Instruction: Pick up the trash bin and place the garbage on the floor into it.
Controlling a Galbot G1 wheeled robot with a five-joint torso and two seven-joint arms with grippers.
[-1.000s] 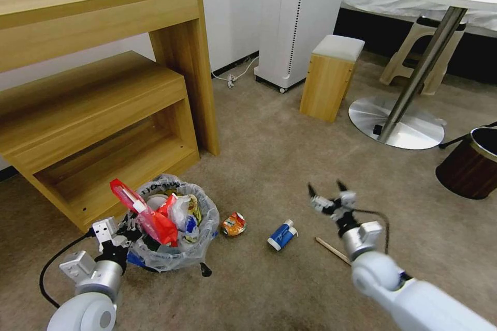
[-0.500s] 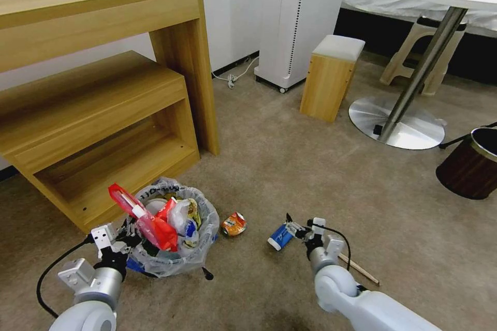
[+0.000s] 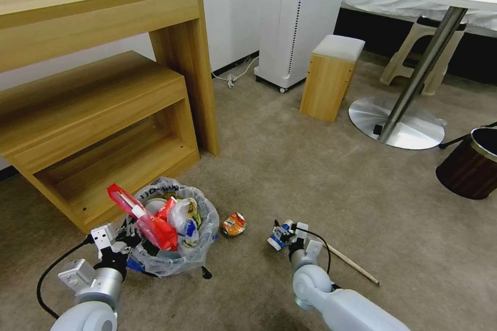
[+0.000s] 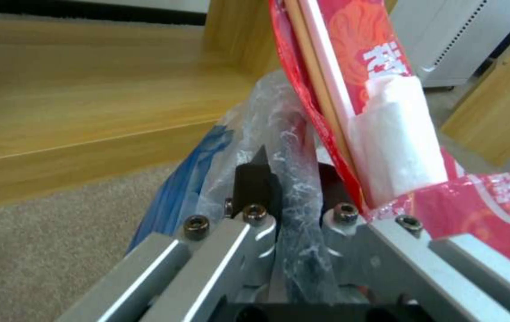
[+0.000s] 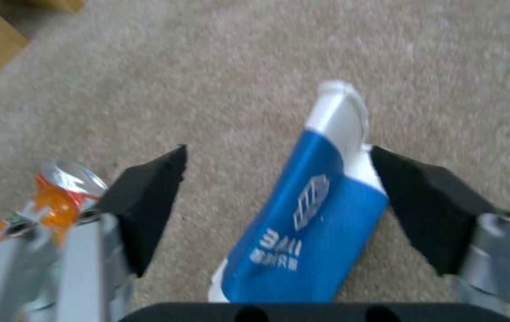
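The trash bin [image 3: 171, 261], dark blue with a clear printed bag, sits on the beige floor [image 3: 310, 176] and holds a red packet [image 3: 150, 220] and other wrappers. My left gripper [image 3: 126, 232] is shut on its rim; the left wrist view shows the fingers [image 4: 255, 179] pinching bag and rim beside the red packet [image 4: 350, 58]. My right gripper [image 3: 286, 230] is low and open, straddling the blue-white carton [image 3: 276, 238]. That carton [image 5: 314, 210] lies between the black fingertips [image 5: 147, 197]. An orange crushed can [image 3: 233, 224] and a wooden stick [image 3: 353, 265] lie nearby.
A two-tier wooden bench [image 3: 103, 114] stands right behind the bin. Farther off are a white appliance [image 3: 295, 20], a small wooden stool [image 3: 331, 77], a round table's metal base [image 3: 396, 124] and a larger brown bin [image 3: 468, 165]. Open carpet lies between them.
My right gripper dropped down and leftward from above the carpet to the carton and now brackets it. The left gripper and bin barely shifted.
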